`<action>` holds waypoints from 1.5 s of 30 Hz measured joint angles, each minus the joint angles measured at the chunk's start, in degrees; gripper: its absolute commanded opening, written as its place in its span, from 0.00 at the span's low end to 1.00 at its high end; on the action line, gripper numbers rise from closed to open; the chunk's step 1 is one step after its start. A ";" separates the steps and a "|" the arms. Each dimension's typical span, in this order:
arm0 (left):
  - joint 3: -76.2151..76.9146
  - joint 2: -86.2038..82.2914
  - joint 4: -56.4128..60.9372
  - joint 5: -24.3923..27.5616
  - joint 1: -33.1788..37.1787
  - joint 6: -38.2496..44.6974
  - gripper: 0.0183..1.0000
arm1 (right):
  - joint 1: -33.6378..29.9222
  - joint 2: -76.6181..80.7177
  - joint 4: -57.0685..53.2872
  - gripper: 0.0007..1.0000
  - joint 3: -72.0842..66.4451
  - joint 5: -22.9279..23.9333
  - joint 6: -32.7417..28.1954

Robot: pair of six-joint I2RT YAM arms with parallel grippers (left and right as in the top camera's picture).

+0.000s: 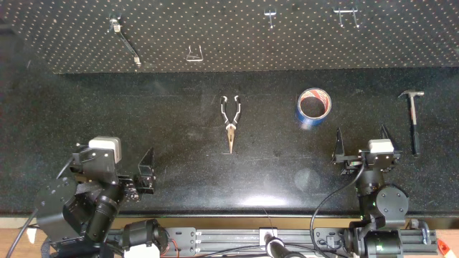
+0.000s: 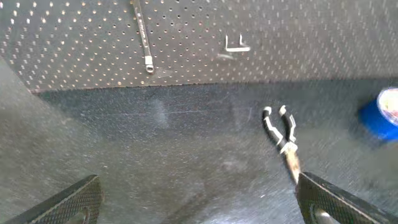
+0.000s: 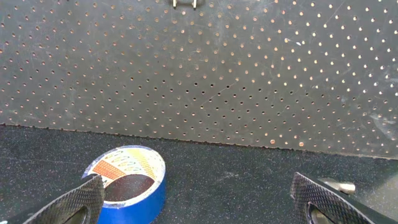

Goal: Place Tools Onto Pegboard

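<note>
- Needle-nose pliers (image 1: 230, 122): flat on the desk (image 1: 172, 136), mid-width, well short of the pegboard (image 1: 64, 36). Long axis runs pegboard-to-bases, handles toward the board, nose toward the arms.
- Left end effector (image 2: 198, 186): fingers spread wide, nothing held. The pliers lie ahead of it and off toward the right arm's side. It looks the nearer of the two (my judgement from the top view).
- Right end effector (image 3: 196, 183): also wide and empty. The blue tape roll (image 1: 313, 106) sits just ahead on its inner side, and the hammer (image 1: 412, 122) is just beside it on the outer side, head toward the board.
- Count on the desk: one pliers, one tape roll, one hammer.
- Count on the board: one long slim tool (image 1: 126, 43) already hung (type unclear) and three bare hooks.
</note>
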 measured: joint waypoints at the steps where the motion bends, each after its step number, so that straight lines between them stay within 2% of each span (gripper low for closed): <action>1: 0.00 0.04 0.87 0.00 -0.07 -4.39 1.00 | 0.00 0.00 0.00 0.97 0.00 0.00 0.00; 2: 0.00 0.15 1.51 -0.28 -1.22 -8.00 1.00 | 0.00 0.00 0.00 0.97 0.00 0.00 0.00; 3: 0.02 1.05 1.92 -3.04 -4.59 -13.33 1.00 | 0.00 -0.02 0.00 0.97 0.00 0.02 0.00; 4: 0.02 4.11 2.23 -7.87 -10.73 -20.50 1.00 | 0.00 -0.02 0.00 0.97 0.00 0.00 0.00; 5: 0.02 12.02 3.39 -14.67 -20.09 -28.55 1.00 | -0.02 0.00 0.00 0.97 0.00 -0.09 0.00; 8: -0.17 29.86 13.66 -20.68 -35.78 -33.94 1.00 | -0.04 0.00 0.00 0.97 0.00 0.00 0.00; 11: -0.07 40.83 20.37 -21.88 -44.54 -34.60 1.00 | -0.04 0.04 0.00 0.97 0.00 0.00 0.00; 15: -0.07 49.57 21.22 -17.00 -45.64 -37.00 1.00 | -0.04 0.04 0.00 0.97 0.00 0.00 0.00; 20: 1.40 57.07 18.97 -15.50 -45.64 -40.37 1.00 | -0.04 0.02 0.00 0.97 0.00 0.00 0.00; 23: 8.55 63.98 17.55 -15.50 -45.13 -40.37 1.00 | -0.04 0.04 0.00 0.97 0.00 0.00 0.00; 26: 12.28 68.87 14.73 -17.16 -43.58 -40.33 1.00 | -0.04 0.02 0.00 0.97 0.00 0.00 0.00; 32: 12.74 73.70 16.31 -22.18 -42.93 -40.11 1.00 | -0.04 0.04 0.00 0.97 0.00 0.00 0.00; 45: 13.18 77.72 24.92 -23.26 -42.95 -39.87 1.00 | -0.04 0.04 0.00 0.97 0.00 0.00 0.00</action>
